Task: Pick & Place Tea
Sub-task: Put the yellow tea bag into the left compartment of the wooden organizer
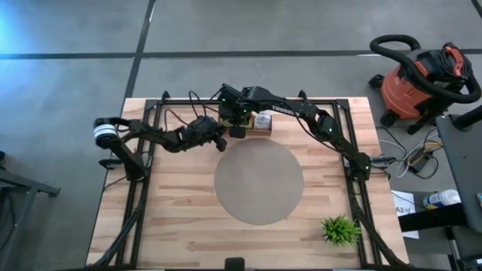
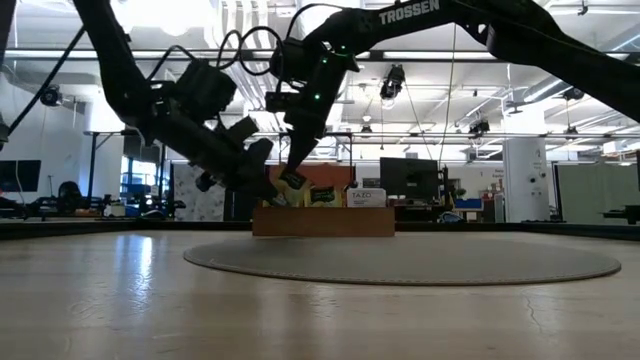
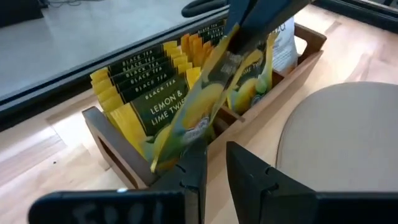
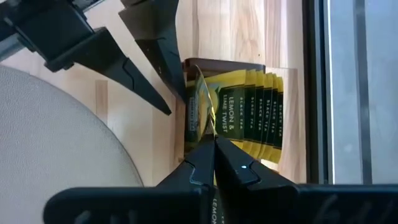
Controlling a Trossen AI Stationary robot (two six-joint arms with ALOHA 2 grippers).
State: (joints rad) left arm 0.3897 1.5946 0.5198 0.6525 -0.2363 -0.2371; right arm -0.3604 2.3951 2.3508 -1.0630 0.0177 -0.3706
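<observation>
Grey concrete floor surrounds a pale wooden table, on which a round grey mat lies at centre and a small green plant sits at 4 o'clock. At 12 o'clock from the mat, a brown wooden tray is stocked with upright yellow tea packets, thin, flat and glossy, labelled black tea.

One yellow packet is pinched at its upper edge by the right gripper, whose fingers are closed on it; it is held tilted, long axis slanting up out of the tray's end compartment.

The left gripper is placed just beside the packet's lower end, fingers parted a little, nothing gripped. The left gripper is judged the nearer for a handover, the packet lying directly ahead of it.
</observation>
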